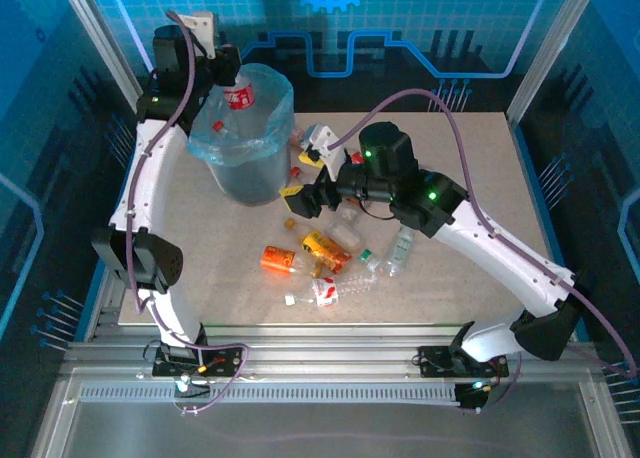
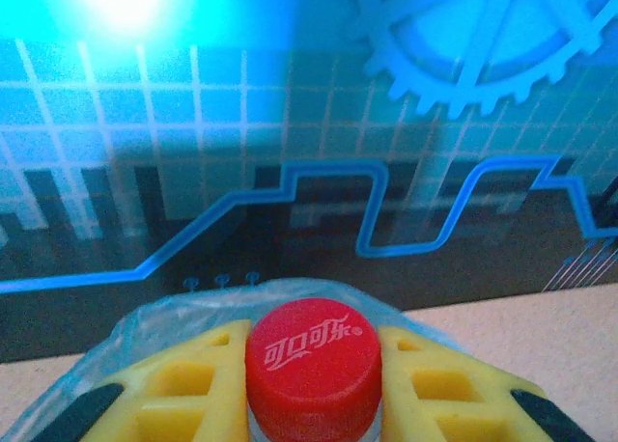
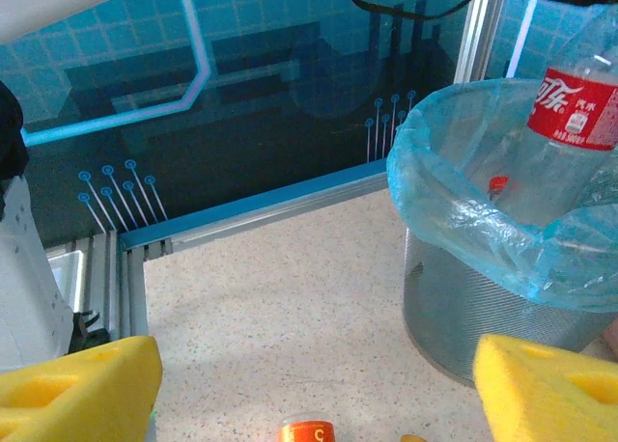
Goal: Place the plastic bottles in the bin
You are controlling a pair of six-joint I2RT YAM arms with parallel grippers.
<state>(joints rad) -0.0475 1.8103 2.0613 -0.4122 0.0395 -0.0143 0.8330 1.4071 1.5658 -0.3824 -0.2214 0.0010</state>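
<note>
- The red-capped bottle [image 2: 311,365] between the left fingers [image 2: 198,374] runs off the left wrist view's lower edge below its cap.
- In the right wrist view the bin [image 3: 454,307] is cut by the right edge, and an orange-topped object [image 3: 307,431] by the bottom edge; its kind is unclear.

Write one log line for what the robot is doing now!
left gripper: shut on red-label bottle, at bin mouth | right gripper: open, near loose bottles

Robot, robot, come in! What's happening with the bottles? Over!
Left gripper shut on red-label bottle, hanging in the bin mouth. Right gripper open, by loose bottles on table. Nothing blocking the bin.
</note>
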